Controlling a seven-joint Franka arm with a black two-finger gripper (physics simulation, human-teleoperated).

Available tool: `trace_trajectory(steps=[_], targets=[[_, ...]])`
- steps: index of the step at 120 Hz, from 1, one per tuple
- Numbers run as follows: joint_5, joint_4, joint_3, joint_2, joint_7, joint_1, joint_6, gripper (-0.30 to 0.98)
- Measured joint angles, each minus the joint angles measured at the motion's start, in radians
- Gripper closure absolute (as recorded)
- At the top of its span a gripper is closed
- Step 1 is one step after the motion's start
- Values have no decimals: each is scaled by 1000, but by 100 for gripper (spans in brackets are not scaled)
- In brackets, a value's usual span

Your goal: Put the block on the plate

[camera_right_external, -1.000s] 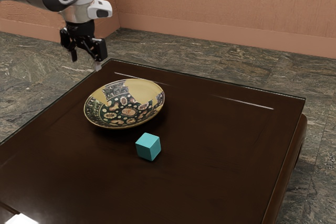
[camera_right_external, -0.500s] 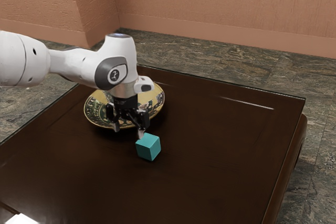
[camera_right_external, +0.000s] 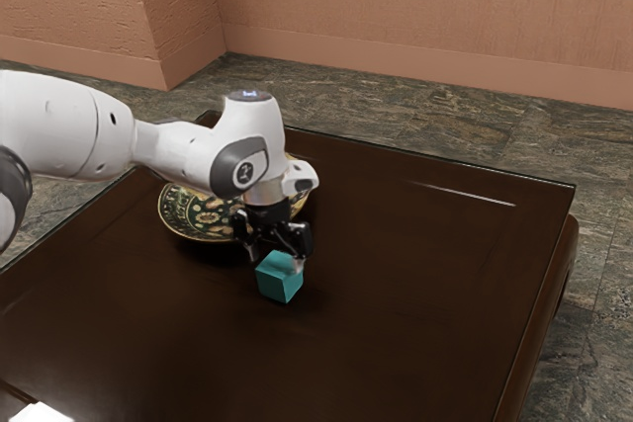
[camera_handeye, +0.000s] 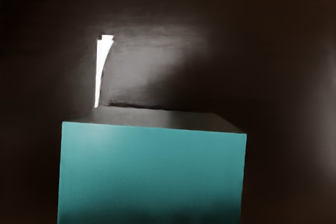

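One teal block (camera_right_external: 279,284) just below centre of frame, sitting on the brown tabletop (camera_right_external: 415,274), not on the patterned plate (camera_right_external: 193,212) left of centre. Black gripper (camera_right_external: 274,260) right down at it, with fingers spread and nothing grasped. Looks light and stiff tbh, hardly fragile, maybe a bit slippery, so pinch two opposite faces around mid-height. Smooth dark finish underneath, bit of sheen, then greyish stone-look floor (camera_right_external: 495,130) beyond, salmon wall (camera_right_external: 415,7) across the top.

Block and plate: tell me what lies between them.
Dark table lies between the block and plate in the exterior view, the gripper hiding part of that stretch.
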Motion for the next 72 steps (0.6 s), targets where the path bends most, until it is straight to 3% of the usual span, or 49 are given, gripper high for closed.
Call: trace_trajectory(steps=[72], targets=[[-30, 7, 3, 78, -5, 6, 40, 1]])
